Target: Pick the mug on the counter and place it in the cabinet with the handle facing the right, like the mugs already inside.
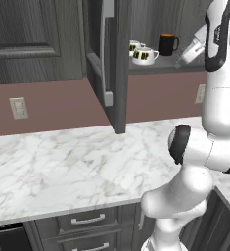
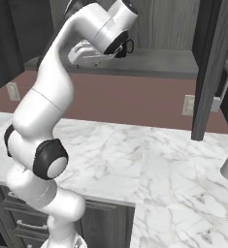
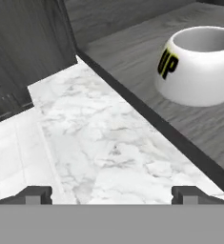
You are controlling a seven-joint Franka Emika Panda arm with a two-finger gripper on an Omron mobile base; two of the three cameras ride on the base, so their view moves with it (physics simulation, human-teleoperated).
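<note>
Two squat white mugs stand on the open cabinet's shelf (image 1: 160,66), one in front (image 1: 145,56) and one behind it (image 1: 133,47); I cannot tell which is the task's mug. A taller black mug with an orange rim (image 1: 168,44) stands to their right. In the hand view a white mug (image 3: 199,66) with a dark yellow-lettered patch sits on the shelf (image 3: 132,47) at the upper right. My gripper (image 3: 112,194) is open with nothing between its fingertips (image 3: 35,194). It hangs in front of the shelf's middle, apart from the mugs, above the marble counter (image 1: 62,162).
The cabinet's open door (image 1: 108,59) juts out over the counter left of the shelf, and another open door (image 2: 210,68) hangs at the right. Wall outlets (image 1: 18,108) (image 2: 188,105) sit on the brown backsplash. Grey drawers (image 1: 87,219) run below the counter edge.
</note>
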